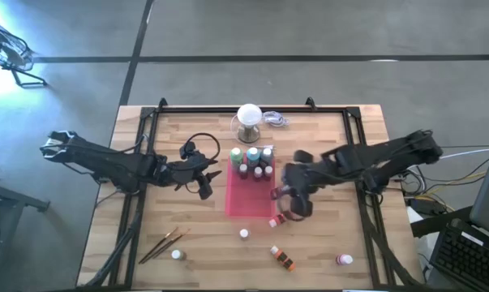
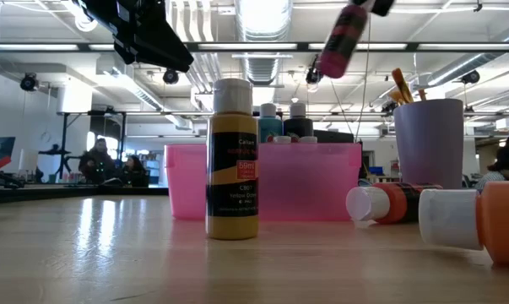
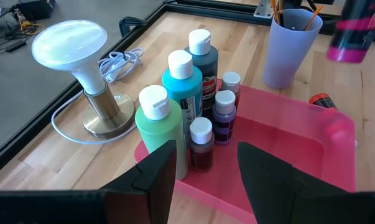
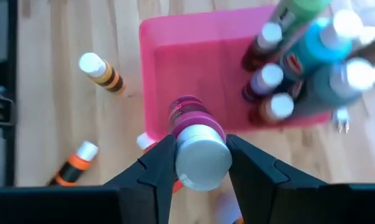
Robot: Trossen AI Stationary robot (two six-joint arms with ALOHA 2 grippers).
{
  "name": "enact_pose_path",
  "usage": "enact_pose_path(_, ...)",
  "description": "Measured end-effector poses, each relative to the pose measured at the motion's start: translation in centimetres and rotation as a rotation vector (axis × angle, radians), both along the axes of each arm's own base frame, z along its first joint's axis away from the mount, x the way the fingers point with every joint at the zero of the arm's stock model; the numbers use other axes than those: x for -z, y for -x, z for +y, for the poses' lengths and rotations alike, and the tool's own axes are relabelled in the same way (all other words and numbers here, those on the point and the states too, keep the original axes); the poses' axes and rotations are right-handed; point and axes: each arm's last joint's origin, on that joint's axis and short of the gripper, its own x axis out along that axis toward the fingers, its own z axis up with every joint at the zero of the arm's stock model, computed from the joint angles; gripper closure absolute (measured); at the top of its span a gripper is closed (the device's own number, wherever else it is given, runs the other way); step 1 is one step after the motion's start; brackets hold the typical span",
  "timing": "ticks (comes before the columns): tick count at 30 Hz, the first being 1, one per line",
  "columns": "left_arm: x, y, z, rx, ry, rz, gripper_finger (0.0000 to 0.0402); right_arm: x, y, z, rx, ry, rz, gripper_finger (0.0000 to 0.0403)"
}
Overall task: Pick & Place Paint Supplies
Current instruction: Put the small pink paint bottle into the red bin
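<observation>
Between the right gripper's (image 4: 199, 163) fingers sits a pink paint bottle (image 4: 196, 140) — pinched at its cap end and held above the pink tray's (image 4: 193, 56) near edge. Beyond it, at the tray's far end, bottles (image 4: 280, 81) stand clustered. An orange bottle (image 4: 75, 165) lies and a yellow one (image 4: 103, 73) stands on the table (image 4: 56, 99) off to one side. Over by the cluster, the left gripper (image 3: 203, 168) hangs with jaws spread — apparently holding nothing.
</observation>
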Motion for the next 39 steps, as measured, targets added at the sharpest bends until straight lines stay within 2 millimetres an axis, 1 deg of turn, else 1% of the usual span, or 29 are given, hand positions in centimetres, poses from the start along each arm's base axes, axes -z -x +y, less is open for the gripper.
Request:
enact_pose_path(2,0.0,0.0,0.0,0.0,0.0,0.001,0.0225,0.3,-1.3,-0.5,-0.048,0.026,0.02,0.0277)
enact_pose_path(5,0.1,0.0,0.0,0.0,-0.001,0.007,0.0225,1.3,-2.9,-1.5,-0.092,0.046,0.064,0.0286)
enact_pose_path(9,0.1,0.1,0.0,0.0,-0.004,0.019,0.0225,2.9,-4.2,-3.2,-0.073,0.07,0.138,0.0288)
enact_pose_path(13,0.2,0.1,0.0,0.0,-0.004,0.021,0.0225,4.3,-5.2,-4.3,-0.036,0.071,0.183,0.0277)
enact_pose_path(20,0.2,0.1,0.0,0.0,-0.005,0.022,0.0225,6.5,-6.6,-4.5,-0.052,0.086,0.244,0.0289)
enact_pose_path(28,0.2,0.1,0.0,0.0,-0.005,0.025,0.0225,8.8,-8.0,-4.7,-0.064,0.106,0.297,0.0275)
enact_pose_path(32,0.2,0.1,0.0,0.0,-0.005,0.025,0.0225,10.0,-8.5,-5.0,-0.07,0.115,0.331,0.0285)
enact_pose_path(36,0.2,0.1,0.0,0.0,-0.006,0.026,0.0225,10.5,-8.7,-5.4,-0.06,0.138,0.349,0.0289)
enact_pose_path(39,0.2,0.1,0.0,0.0,-0.006,0.026,0.0225,11.0,-8.9,-5.6,-0.057,0.141,0.36,0.028)
